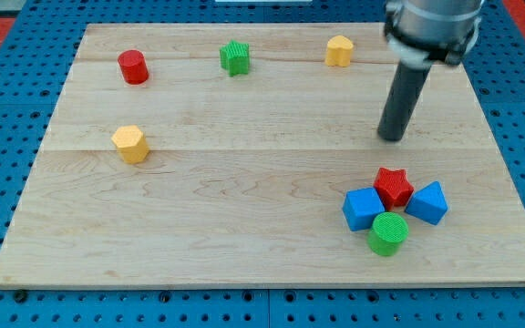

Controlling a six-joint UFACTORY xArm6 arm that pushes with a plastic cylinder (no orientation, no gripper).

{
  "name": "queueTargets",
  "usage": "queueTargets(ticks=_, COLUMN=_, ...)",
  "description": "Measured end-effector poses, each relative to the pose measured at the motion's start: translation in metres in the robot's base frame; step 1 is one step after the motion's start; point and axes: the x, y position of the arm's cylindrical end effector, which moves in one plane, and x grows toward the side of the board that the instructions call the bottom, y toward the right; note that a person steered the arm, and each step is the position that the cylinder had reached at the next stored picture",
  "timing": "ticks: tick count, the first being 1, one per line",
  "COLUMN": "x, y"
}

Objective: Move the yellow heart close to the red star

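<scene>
The yellow heart [339, 51] sits near the top edge of the wooden board, right of centre. The red star [393, 187] lies at the lower right, packed between two blue blocks. My tip [392, 138] rests on the board between them, below and to the right of the heart and a short way above the star. It touches no block.
A blue block [364, 209] and another blue block [427, 202] flank the red star, with a green cylinder [388, 234] just below. A yellow hexagon [129, 144] lies at the left, a red cylinder [133, 66] at the top left, and a green star [235, 57] at the top centre.
</scene>
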Motion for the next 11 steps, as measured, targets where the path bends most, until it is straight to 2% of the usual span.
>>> queueTargets(ticks=1, x=-0.070, y=0.057)
queueTargets(ticks=2, x=-0.149, y=0.032)
queueTargets(ticks=3, x=-0.172, y=-0.052)
queueTargets(ticks=4, x=-0.100, y=-0.114)
queueTargets(ticks=5, x=-0.043, y=-0.148)
queueTargets(ticks=6, x=-0.007, y=-0.159)
queueTargets(ticks=7, x=0.051, y=-0.134)
queueTargets(ticks=8, x=0.072, y=-0.096)
queueTargets(ticks=9, x=0.050, y=-0.083)
queueTargets(ticks=10, x=0.075, y=-0.089)
queueTargets(ticks=11, x=0.023, y=-0.104)
